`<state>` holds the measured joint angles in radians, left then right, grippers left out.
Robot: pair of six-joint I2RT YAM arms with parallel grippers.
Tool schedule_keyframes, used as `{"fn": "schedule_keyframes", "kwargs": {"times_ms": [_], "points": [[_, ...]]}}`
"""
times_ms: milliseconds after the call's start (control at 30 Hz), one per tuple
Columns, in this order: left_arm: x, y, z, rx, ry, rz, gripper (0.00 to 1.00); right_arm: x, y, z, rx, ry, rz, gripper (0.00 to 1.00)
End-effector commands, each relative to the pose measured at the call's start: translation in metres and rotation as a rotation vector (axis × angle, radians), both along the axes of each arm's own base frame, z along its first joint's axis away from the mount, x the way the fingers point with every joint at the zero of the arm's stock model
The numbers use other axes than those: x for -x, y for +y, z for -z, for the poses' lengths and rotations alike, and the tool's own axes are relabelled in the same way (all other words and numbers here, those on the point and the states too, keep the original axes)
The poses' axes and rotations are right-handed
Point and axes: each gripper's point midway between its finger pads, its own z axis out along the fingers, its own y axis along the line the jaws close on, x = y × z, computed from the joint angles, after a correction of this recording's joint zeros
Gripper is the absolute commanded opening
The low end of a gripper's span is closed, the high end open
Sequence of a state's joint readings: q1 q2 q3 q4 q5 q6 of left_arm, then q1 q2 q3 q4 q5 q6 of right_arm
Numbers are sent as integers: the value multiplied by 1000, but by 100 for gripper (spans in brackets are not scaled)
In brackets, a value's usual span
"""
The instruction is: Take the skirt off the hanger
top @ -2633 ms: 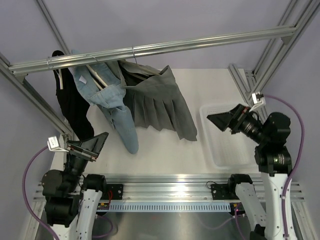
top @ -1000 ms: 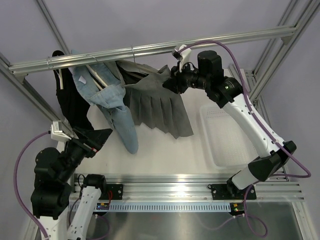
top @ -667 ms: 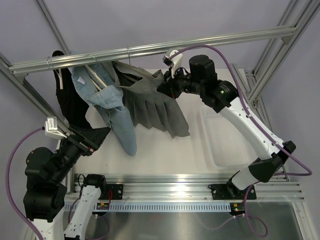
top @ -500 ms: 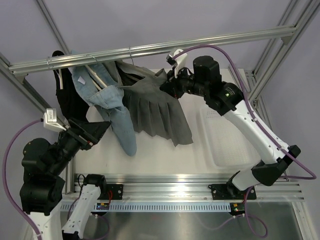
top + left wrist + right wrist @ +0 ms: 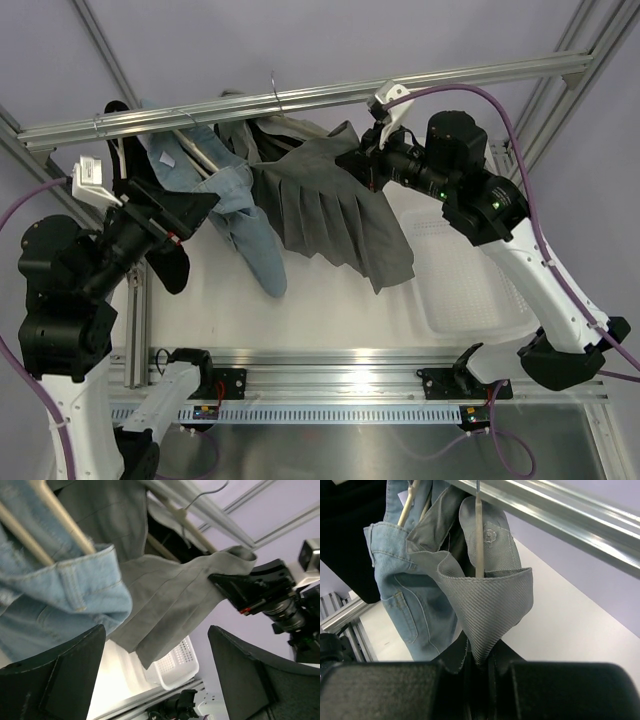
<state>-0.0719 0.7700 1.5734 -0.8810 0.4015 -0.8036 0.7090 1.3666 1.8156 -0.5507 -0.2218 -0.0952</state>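
The dark grey pleated skirt [image 5: 335,215] hangs from the rail, its waistband corner drawn out to the right. My right gripper [image 5: 360,163] is shut on that corner; in the right wrist view the folded twill of the skirt [image 5: 490,605] runs down between the shut jaws of the gripper [image 5: 479,662]. The hanger's wire hook [image 5: 274,88] sits over the rail, and a thin arm of the hanger [image 5: 478,535] shows inside the waistband. My left gripper [image 5: 203,200] stands open beside the jeans, holding nothing; through its open jaws [image 5: 157,628] I see the skirt [image 5: 170,595].
Light blue jeans [image 5: 250,235] hang on a pale hanger just left of the skirt, and a black garment [image 5: 172,268] hangs further left. An aluminium rail [image 5: 420,85] crosses the top. A white basket [image 5: 470,290] sits on the table at the right.
My right gripper has shut on the skirt's waistband corner and pulled it to the right and up, spreading the skirt. My left arm has risen up to the level of the jeans.
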Motion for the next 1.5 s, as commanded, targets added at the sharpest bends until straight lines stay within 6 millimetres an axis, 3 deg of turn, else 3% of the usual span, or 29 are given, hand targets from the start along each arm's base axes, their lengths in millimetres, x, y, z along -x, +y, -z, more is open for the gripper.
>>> {"fn": "schedule_keyframes", "kwargs": {"times_ms": [0,233,267,300,333,400,533,700,867,1100,1333,1433,1467], "points": [[-3,-11,-38,6,-113,77,88,9,-4,-66,-145,-137,-8,0],[-35,-33,-68,-11,-160,131,82,29,-14,-38,-133,-21,-14,0],[-39,-44,-68,-30,-152,130,82,31,-15,-34,-142,11,-9,0],[-60,-56,-59,-91,-123,126,82,36,-18,-29,-140,38,-8,0],[-52,-66,-67,-110,-128,157,82,39,-20,-26,-134,51,-12,0],[-72,-76,-61,-156,-109,125,82,48,-24,-21,-139,99,-18,0],[-76,-94,-64,-190,-150,122,79,70,-28,-11,-125,194,-55,0],[-83,-117,-42,-268,-134,113,71,90,-38,-1,-133,254,-66,0],[-82,-137,-33,-318,-164,99,59,101,-39,4,-136,288,-100,0],[-84,-163,-16,-403,-160,97,56,114,-46,-3,-162,285,-119,0],[-86,-167,-7,-459,-152,55,51,124,-52,-11,-181,273,-132,0],[-86,-169,-2,-473,-144,58,25,129,-52,-13,-187,276,-149,0],[-86,-169,-2,-471,-141,56,0,130,-54,-15,-191,273,-150,0]]}}
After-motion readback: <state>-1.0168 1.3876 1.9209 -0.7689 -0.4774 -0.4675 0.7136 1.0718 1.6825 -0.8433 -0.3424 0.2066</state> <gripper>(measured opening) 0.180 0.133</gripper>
